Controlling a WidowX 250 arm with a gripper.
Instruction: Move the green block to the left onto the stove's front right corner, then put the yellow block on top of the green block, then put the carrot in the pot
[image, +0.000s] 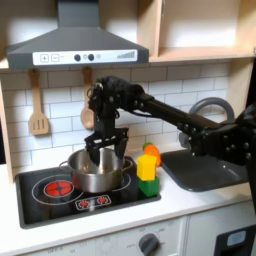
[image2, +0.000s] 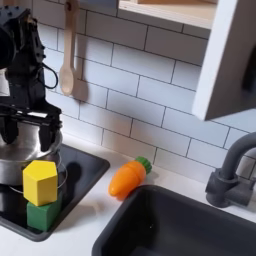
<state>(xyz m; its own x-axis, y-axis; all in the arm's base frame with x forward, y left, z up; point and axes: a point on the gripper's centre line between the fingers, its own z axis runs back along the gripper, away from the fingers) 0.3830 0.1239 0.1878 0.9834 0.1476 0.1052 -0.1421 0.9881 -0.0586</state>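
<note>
- The gripper (image: 104, 150) hangs straight down over the pot (image: 97, 173) in the first exterior view, its dark fingers spread apart with nothing between them, their tips at about the pot's rim.
- In the second exterior view the gripper (image2: 25, 125) stands at the picture's left edge, fingers likewise parted and empty above the pot (image2: 22, 160).
- The pot sits on the stove (image: 40, 192), directly under the gripper.
- The yellow block (image: 148, 169) rests on top of the green block (image: 149, 186) at the stove's front corner, below the gripper and toward the first exterior view's right, apart from the fingers.
- In the second exterior view the same stack, yellow block (image2: 40, 183) on green block (image2: 42, 215), stands just in front of the pot, below the gripper.
- The carrot (image2: 129, 177) lies on the white counter off the stove (image2: 85, 170), well to the second exterior view's right of the gripper, beside the sink (image2: 190, 225).
- In the first exterior view the carrot (image: 152, 153) shows just behind the stack.
</note>
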